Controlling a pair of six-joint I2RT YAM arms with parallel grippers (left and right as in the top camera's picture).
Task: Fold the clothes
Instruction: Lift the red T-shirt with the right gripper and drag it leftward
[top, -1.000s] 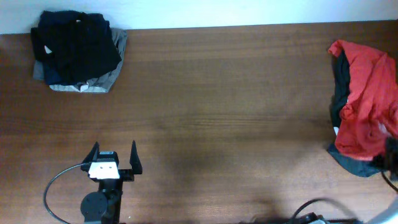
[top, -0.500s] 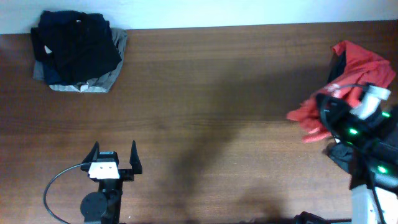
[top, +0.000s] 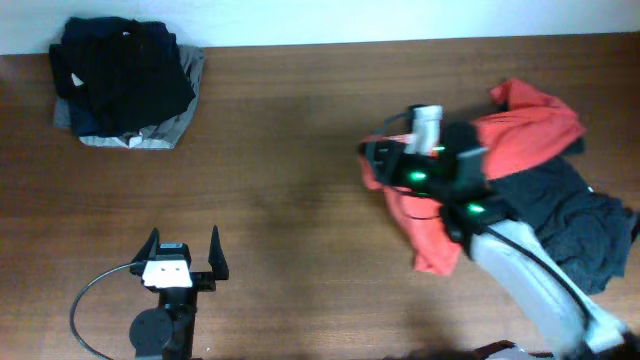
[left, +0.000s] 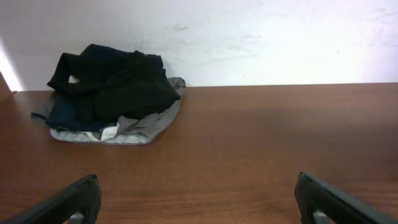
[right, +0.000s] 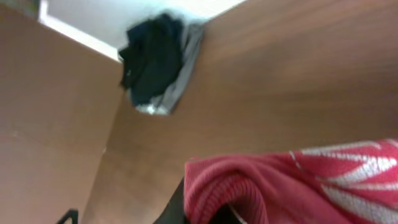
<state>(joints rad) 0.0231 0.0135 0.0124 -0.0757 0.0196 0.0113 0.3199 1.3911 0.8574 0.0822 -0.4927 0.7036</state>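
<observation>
The clothes, a red-orange T-shirt (top: 525, 135), trail across the right half of the table, stretched from the back right toward the middle. My right gripper (top: 374, 158) is shut on a bunched fold at the shirt's left end. In the right wrist view that ribbed red fold (right: 249, 186) fills the jaws and hides the fingertips, and white lettering (right: 357, 168) shows on the cloth. My left gripper (top: 184, 255) sits at the front left, open and empty, far from the shirt; its fingers (left: 81, 196) frame bare wood.
A charcoal-black garment (top: 560, 215) lies under and beside the red shirt at the right. A pile of dark and grey garments (top: 125, 80) sits at the back left corner, also seen as a pile (left: 112, 87) against the white wall.
The right arm swept in from the right edge and pulled the red shirt leftward toward the table's middle, uncovering the black garment. The left arm has not moved.
</observation>
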